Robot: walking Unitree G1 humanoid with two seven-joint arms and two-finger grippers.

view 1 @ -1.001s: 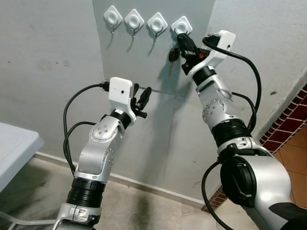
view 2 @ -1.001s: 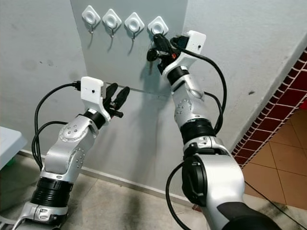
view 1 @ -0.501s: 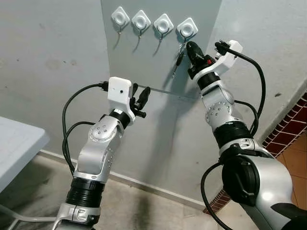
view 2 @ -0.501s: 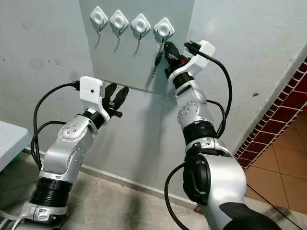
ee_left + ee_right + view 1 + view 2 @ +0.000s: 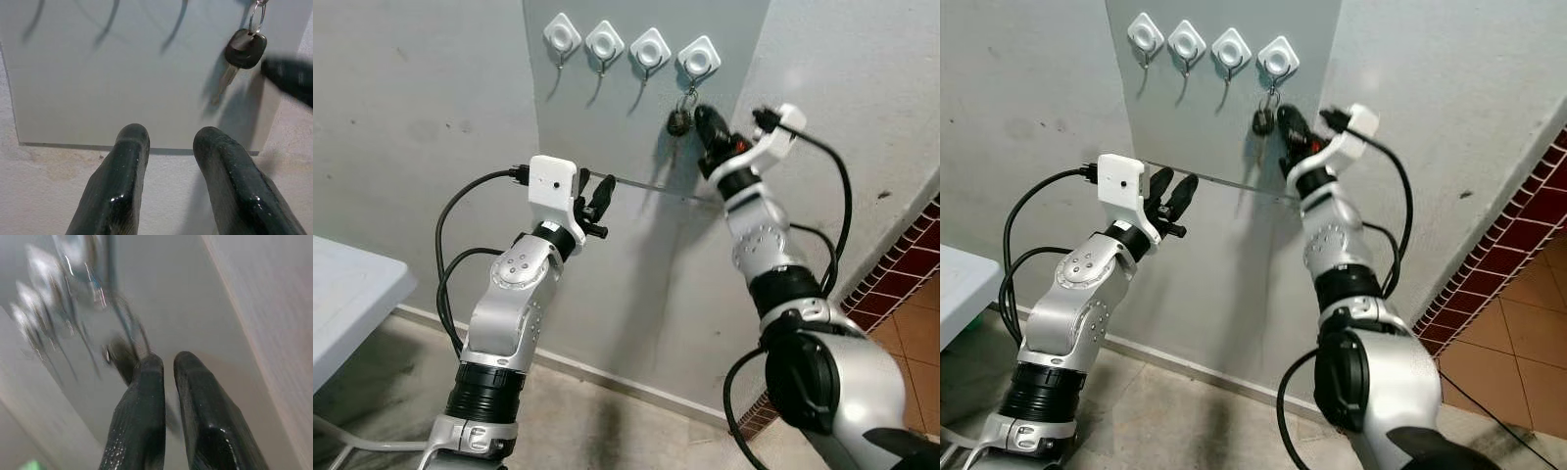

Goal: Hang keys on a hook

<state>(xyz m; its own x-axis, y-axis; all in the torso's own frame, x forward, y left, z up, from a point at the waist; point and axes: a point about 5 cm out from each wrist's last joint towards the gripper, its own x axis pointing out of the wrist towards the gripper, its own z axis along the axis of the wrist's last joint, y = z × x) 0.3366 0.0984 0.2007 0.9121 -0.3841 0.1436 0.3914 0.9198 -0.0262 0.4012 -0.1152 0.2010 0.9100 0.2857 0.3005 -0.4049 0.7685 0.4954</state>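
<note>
The keys (image 5: 678, 122) hang by their ring from the rightmost hook (image 5: 699, 59) of a row of four white hooks on a grey panel (image 5: 607, 137) fixed to the wall, a black-headed key dangling just below the hook. The right gripper (image 5: 705, 122) sits just beside them, its black fingers close together with a narrow gap and nothing between them. In the right wrist view (image 5: 164, 362) the key head is a dark blur next to the fingertips and the hooks are streaked by motion, so contact with the key cannot be judged there. The left wrist view gives the sharpest look at the keys (image 5: 242, 51): a silver ring, a black head and a metal blade lying against the panel, with the other gripper's dark tip at the picture's edge. The left gripper (image 5: 595, 196) is raised lower down before the panel's bottom edge, its fingers parted and holding nothing. The wall (image 5: 421, 127) is pale grey and scuffed, the corner of a white table (image 5: 342, 294) shows at the robot's left, and red tiles (image 5: 911, 284) line the floor and skirting at its right.
</note>
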